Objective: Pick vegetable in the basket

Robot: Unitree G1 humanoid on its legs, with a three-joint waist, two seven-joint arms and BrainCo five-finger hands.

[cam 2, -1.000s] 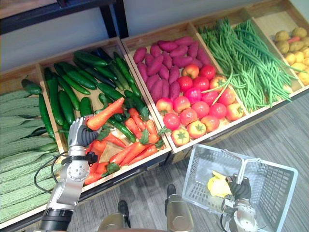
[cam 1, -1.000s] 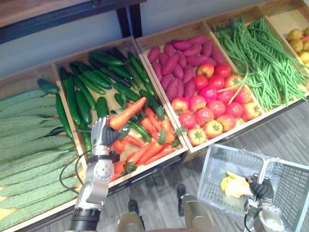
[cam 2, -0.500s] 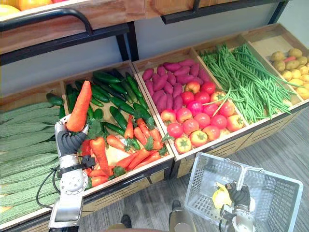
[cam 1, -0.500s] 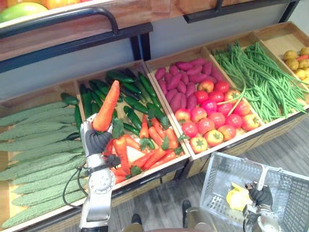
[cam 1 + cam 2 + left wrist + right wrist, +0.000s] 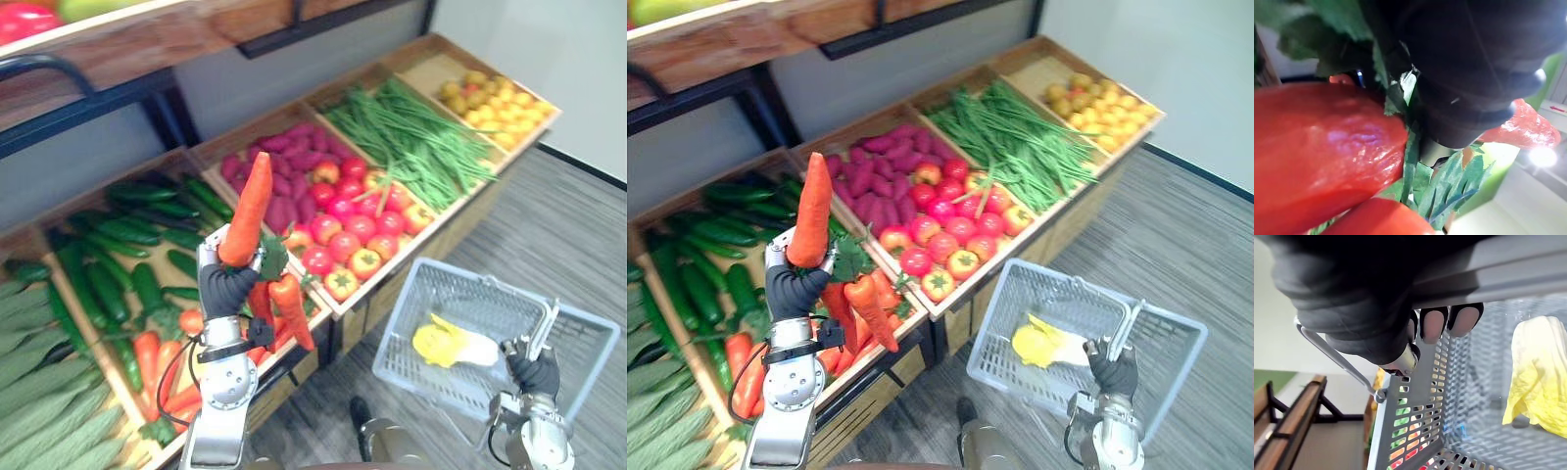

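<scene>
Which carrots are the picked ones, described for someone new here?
On the sloping wooden produce stand, find the cucumber-and-carrot crate. Above it the left hand grips a bunch of carrots; one alone stands upright, tip up, higher than the other carrots.

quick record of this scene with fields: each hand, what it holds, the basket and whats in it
left: left hand shut on bunch of long orange carrots, one held upright above the wooden display crates
right: right hand shut on grey basket handle
basket: grey mesh plastic basket, on the robot's right of the crates
basket contents: yellow leafy vegetable
carrot in basket: not yet
</scene>
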